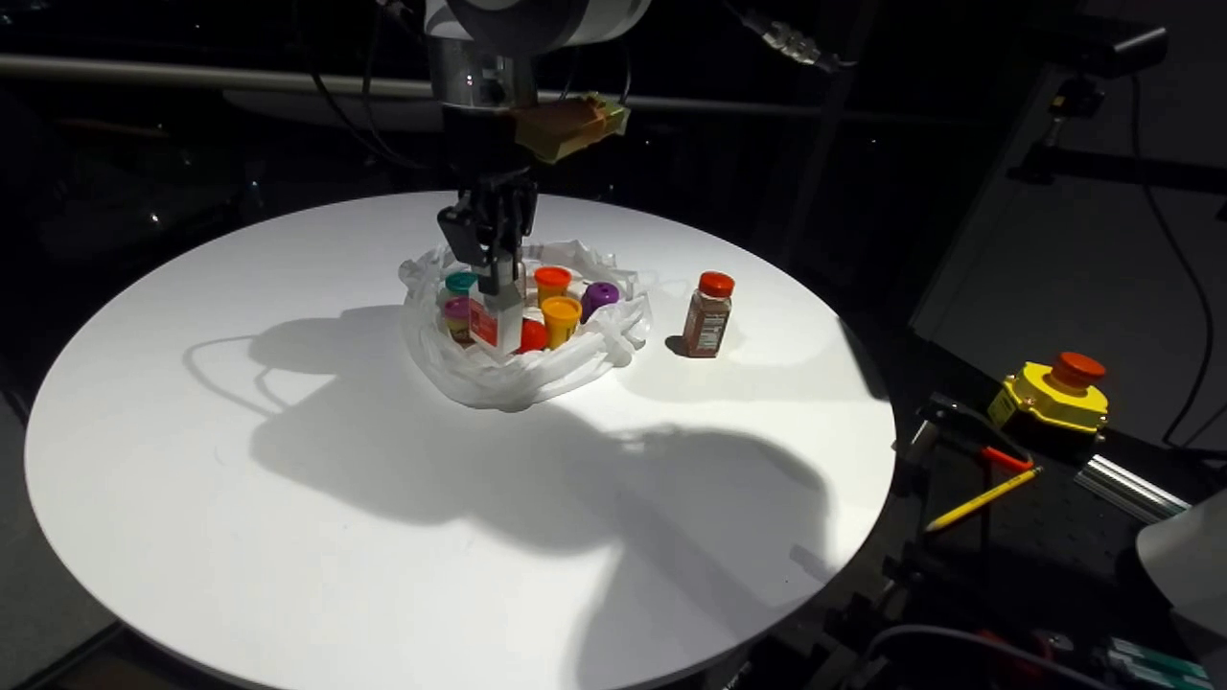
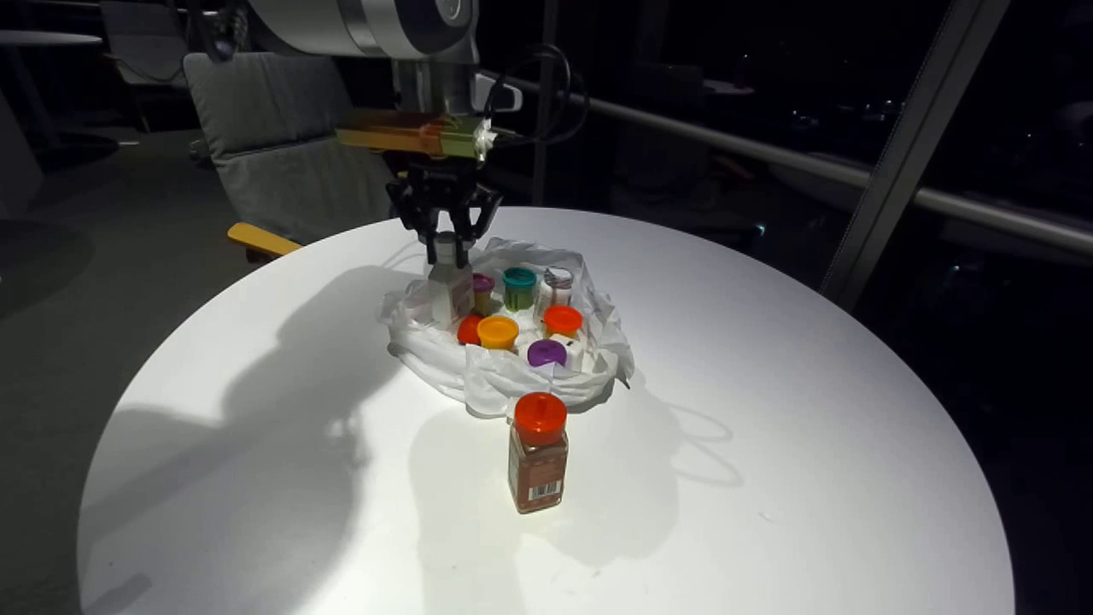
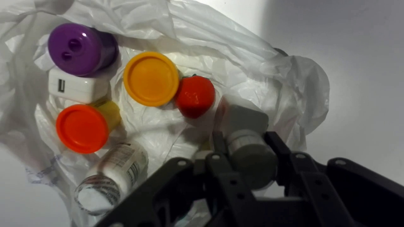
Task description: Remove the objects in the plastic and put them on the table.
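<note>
- The white bottle [image 1: 497, 328] sat inside the open plastic bag [image 1: 489, 387], close to one rumpled edge of it; its body was boxy, with a red patch on the side and a rounder, narrower cap.
- The end effector [image 3: 246, 140] pinched that bottle by the cap, one finger against either side.
- Just beside the bottle sat a glossy red rounded object [image 3: 194, 97], and just beside that, an orange-lidded tub [image 3: 151, 78].
- By the opposite wall, a purple item [image 3: 82, 50] with two holes, a white slotted block [image 3: 80, 86] and a red-orange-lidded tub [image 3: 83, 128] crowded together.
- In an exterior view, a mauve-lidded tub [image 2: 482, 292], a teal-lidded tub [image 2: 519, 290] and a labelled bottle [image 2: 552, 295] with a silvery top made a row.
- The bag was whitish, thin and wrinkled, its low folds running around all of these.
- Outside it, apart from the folds, a red-lidded jar [image 2: 538, 461] stood upright on the tabletop [image 1: 144, 460].
- The tabletop was round, smooth and white; in an exterior view a broad stretch, partly in shadow, ran from the bag to the near rim.
</note>
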Motion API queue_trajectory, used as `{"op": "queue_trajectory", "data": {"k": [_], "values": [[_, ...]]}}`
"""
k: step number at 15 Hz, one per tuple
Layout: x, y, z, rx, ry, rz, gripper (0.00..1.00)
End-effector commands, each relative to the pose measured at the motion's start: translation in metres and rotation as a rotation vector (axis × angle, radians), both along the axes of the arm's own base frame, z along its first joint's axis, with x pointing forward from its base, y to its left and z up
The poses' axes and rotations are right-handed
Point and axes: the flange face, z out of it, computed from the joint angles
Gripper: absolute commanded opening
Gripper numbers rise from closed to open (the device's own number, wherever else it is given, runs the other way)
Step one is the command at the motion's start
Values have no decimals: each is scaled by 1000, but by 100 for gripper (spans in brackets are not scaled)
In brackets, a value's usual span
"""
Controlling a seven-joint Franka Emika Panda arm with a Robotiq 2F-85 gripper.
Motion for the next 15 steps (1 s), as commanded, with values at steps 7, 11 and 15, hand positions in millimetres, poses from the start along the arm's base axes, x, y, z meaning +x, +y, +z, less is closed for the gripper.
{"op": "queue_trajectory", "data": {"k": [7,11,15], "values": [[-118,9,100,-23,-25,-189,12],[-163,-23,90,-3,-40,-311,12],[-172,-59,59,44,-69,-384,12]]}}
